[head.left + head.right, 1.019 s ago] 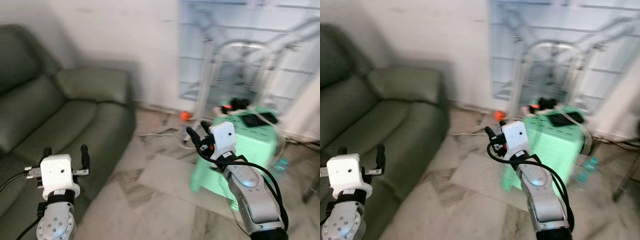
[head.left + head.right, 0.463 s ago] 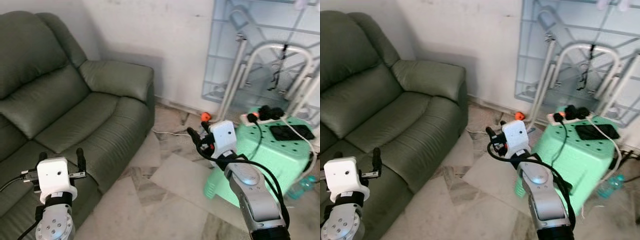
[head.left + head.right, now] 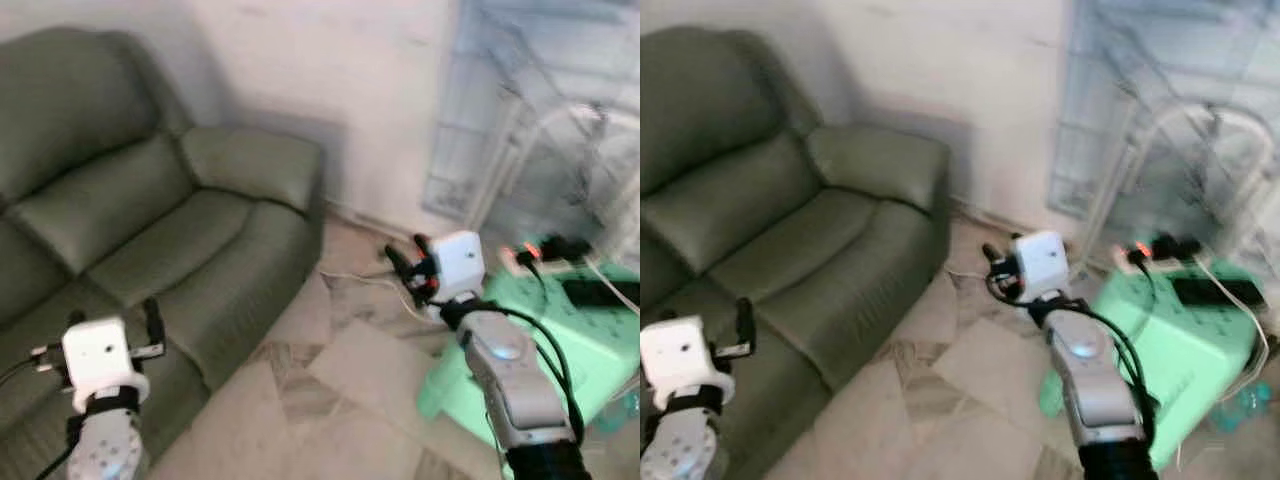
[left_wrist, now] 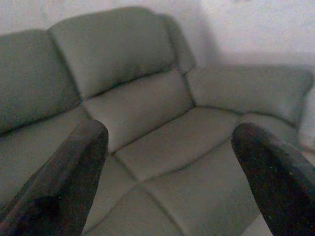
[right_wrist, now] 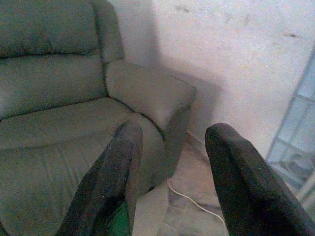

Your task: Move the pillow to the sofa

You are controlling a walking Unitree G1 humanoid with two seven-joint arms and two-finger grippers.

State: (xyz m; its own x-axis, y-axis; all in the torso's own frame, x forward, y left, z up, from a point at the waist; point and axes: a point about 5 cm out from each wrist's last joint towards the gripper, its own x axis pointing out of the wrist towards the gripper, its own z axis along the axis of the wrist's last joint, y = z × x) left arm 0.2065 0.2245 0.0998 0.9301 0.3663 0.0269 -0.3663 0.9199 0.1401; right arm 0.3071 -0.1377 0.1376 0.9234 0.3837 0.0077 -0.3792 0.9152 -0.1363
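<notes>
The view has swung slightly left, the dark green leather sofa point(image 3: 150, 230) at ten o'clock, left gripper point(image 4: 167, 162) and right gripper point(image 5: 170, 167) both spread apart, empty.

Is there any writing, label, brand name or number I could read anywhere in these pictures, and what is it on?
None can be read.
The green sofa, the wall and the floor tiles carry no writing.
The white housings on the left gripper and right gripper show no legible marking.
The mint-green stool with its power strip is too blurred to show any text.
</notes>
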